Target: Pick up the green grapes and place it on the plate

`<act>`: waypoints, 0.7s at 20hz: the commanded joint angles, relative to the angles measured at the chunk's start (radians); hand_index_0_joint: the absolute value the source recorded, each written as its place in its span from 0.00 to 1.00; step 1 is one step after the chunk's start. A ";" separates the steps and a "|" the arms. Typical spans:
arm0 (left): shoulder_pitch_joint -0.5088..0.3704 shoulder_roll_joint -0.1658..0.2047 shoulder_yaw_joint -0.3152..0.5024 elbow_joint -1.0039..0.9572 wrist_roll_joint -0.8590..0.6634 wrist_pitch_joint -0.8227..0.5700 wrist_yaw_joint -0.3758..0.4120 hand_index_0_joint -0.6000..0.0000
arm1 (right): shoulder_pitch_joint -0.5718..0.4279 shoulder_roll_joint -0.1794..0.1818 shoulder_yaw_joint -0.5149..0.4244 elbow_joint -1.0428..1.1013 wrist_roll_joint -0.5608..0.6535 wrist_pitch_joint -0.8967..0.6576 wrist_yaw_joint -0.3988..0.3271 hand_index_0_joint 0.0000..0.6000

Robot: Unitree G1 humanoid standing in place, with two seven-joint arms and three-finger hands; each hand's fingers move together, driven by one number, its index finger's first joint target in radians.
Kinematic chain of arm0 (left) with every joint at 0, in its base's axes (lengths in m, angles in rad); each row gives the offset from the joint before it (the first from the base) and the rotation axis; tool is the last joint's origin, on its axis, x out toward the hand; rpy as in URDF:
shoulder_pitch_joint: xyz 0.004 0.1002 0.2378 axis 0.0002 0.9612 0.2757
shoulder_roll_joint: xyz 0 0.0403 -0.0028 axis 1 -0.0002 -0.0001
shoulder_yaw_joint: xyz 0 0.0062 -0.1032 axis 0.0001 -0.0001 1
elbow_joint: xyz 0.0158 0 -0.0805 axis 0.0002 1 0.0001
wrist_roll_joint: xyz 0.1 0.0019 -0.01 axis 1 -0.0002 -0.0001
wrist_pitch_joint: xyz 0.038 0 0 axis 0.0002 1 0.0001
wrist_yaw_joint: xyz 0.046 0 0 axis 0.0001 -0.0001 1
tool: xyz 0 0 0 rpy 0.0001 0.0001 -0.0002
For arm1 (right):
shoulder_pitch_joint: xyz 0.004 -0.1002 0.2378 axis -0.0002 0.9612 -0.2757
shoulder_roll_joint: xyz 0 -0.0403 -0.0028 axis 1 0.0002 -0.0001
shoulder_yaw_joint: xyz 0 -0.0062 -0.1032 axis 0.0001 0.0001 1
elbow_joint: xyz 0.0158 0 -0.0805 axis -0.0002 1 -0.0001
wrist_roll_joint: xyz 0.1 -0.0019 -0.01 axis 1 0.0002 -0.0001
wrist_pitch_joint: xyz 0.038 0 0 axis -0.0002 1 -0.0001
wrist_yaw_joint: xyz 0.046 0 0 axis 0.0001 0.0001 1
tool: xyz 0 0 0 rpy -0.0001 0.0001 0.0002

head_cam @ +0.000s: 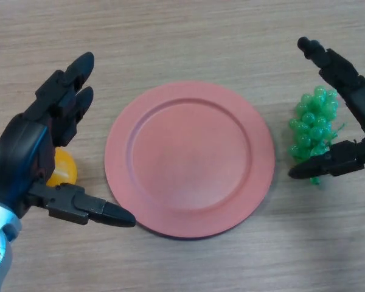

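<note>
A bunch of green grapes (pixel 314 126) lies on the wooden table, just right of a round pink plate (pixel 189 157). The plate holds nothing. My right hand (pixel 353 115) hangs over the grapes with fingers spread wide. Its fingers reach past the bunch's far side and its thumb lies along the near side, not closed on it. My left hand (pixel 45 146) is open at the left of the plate, thumb pointing toward the plate's near left rim.
A yellow-orange ball (pixel 65 171) sits on the table under my left hand, partly hidden by the palm. The wooden tabletop (pixel 188 42) extends beyond the plate on all sides.
</note>
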 commanded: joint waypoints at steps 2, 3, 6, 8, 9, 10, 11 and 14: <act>-0.012 0.022 0.055 -0.061 0.000 -0.128 0.003 1.00 | -0.104 -0.068 -0.068 0.045 -0.054 -0.196 0.009 0.00; -0.012 0.023 0.059 -0.064 -0.004 -0.128 0.003 1.00 | -0.120 -0.077 -0.064 0.071 -0.076 -0.212 0.019 0.00; 0.001 0.022 0.076 -0.079 -0.021 -0.140 0.004 1.00 | -0.176 -0.092 -0.044 0.181 -0.178 -0.294 0.017 0.00; 0.008 0.030 0.087 -0.097 -0.023 -0.119 -0.009 1.00 | -0.215 -0.092 -0.029 0.270 -0.242 -0.347 -0.020 0.00; 0.011 0.030 0.092 -0.102 -0.025 -0.115 -0.013 1.00 | -0.227 -0.094 -0.024 0.301 -0.265 -0.370 -0.040 0.00; 0.015 0.029 0.101 -0.108 -0.027 -0.111 -0.016 1.00 | -0.247 -0.102 -0.017 0.351 -0.310 -0.405 -0.062 0.00; 0.017 0.027 0.104 -0.108 -0.028 -0.112 -0.015 1.00 | -0.259 -0.106 -0.013 0.379 -0.334 -0.422 -0.072 0.00; 0.023 0.026 0.117 -0.109 -0.033 -0.118 -0.019 1.00 | -0.292 -0.107 0.008 0.485 -0.438 -0.476 -0.135 0.00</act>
